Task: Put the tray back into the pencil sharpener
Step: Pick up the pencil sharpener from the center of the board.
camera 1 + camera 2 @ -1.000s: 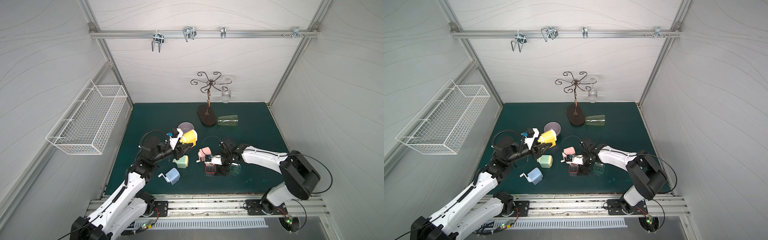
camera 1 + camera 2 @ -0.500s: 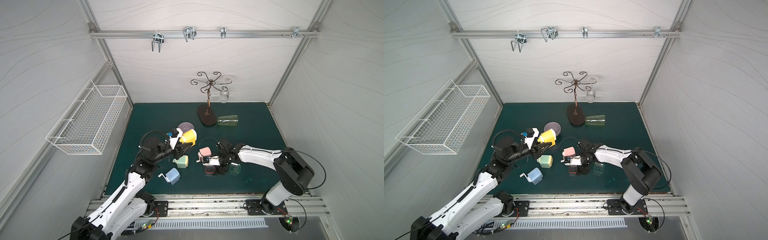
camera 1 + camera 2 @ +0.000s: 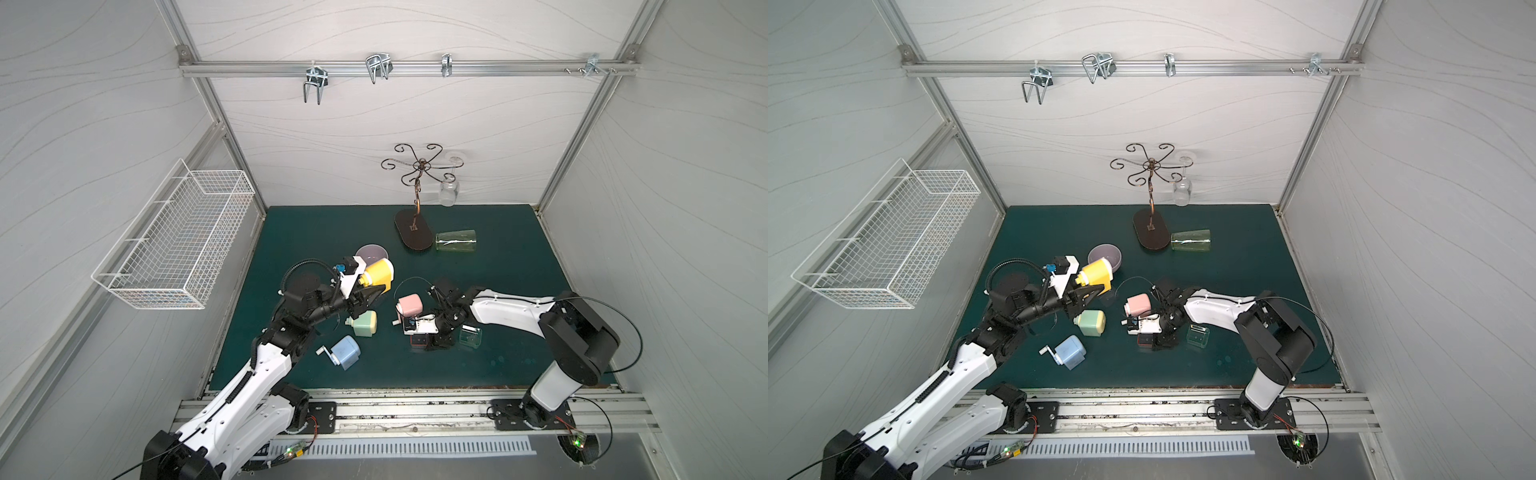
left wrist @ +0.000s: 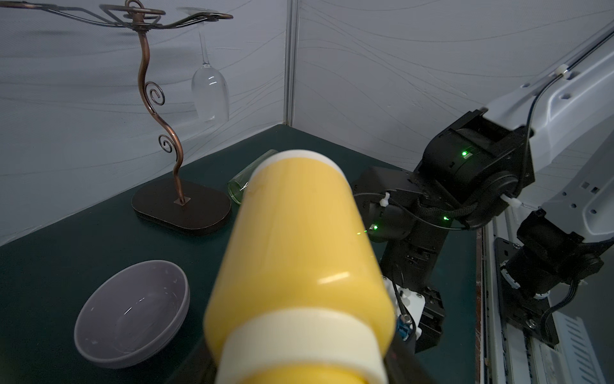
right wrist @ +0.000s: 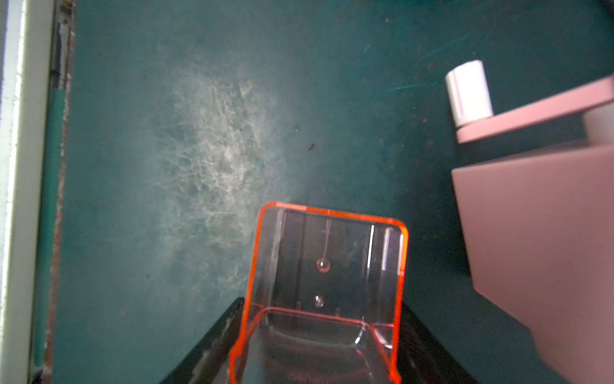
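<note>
Right wrist view shows the orange tray [image 5: 327,282] sitting between the two black fingers of the right pincer [image 5: 322,302]. One finger is close beside each side wall of the tray, but one cannot tell if they squeeze it. The tray is see-through and sits low by the green surface [image 5: 199,133]. The pink sharpener [image 5: 538,232] is just beside it.

In both top views the orange tray is in the middle of the surface, a little nearer than the pink sharpener. A clear tray [image 3: 470,336] lies just to its right.

The left pincer [image 3: 372,293] is closed tight on the yellow sharpener [image 3: 379,272] and holds it up in the air. It is left of the pink sharpener and well apart from the orange tray. A green sharpener [image 3: 365,325] and a blue sharpener [image 3: 345,352] lie on the surface, nearer than the yellow one. A purple bowl [image 3: 371,252] sits just past the yellow sharpener, on the far side.
</note>
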Robot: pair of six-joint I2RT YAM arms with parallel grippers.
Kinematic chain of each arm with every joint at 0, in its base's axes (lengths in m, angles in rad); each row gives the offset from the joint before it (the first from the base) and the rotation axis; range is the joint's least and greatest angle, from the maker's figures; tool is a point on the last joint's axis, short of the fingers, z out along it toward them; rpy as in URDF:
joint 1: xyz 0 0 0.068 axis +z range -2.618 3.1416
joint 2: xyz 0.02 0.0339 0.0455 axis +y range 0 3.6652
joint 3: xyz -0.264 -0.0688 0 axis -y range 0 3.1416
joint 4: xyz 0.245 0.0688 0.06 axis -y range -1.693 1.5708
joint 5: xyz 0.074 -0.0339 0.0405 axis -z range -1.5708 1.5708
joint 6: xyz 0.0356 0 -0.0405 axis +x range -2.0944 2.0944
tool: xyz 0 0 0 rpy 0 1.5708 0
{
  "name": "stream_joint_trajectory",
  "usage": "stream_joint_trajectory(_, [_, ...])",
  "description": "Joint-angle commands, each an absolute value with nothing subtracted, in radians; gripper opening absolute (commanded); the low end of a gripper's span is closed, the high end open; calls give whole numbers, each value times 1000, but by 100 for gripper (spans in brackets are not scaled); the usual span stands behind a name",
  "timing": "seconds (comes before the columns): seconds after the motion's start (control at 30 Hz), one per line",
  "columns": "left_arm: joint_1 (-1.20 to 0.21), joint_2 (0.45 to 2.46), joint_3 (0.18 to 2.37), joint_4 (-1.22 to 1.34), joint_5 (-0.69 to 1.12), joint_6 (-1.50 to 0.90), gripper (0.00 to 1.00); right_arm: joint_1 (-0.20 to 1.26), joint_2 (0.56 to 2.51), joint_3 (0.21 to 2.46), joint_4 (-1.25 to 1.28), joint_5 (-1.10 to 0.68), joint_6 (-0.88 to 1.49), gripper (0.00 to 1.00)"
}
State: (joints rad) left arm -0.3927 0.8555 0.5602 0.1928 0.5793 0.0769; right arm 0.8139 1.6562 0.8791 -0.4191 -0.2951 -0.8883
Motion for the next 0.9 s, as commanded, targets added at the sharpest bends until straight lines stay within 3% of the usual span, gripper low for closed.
stream_joint_trajectory(0.0, [-394,854,596,287,586,89,0,822,1664,885,-457,-302,-893,65])
stream_joint_trajectory(0.43, [-394,869,606,296,595,89,0,822,1631,913,-491,-365,-877,48])
stream_joint_trajectory(0.87, [-394,880,629,275,677,126,0,821,1557,958,-608,-328,-897,44])
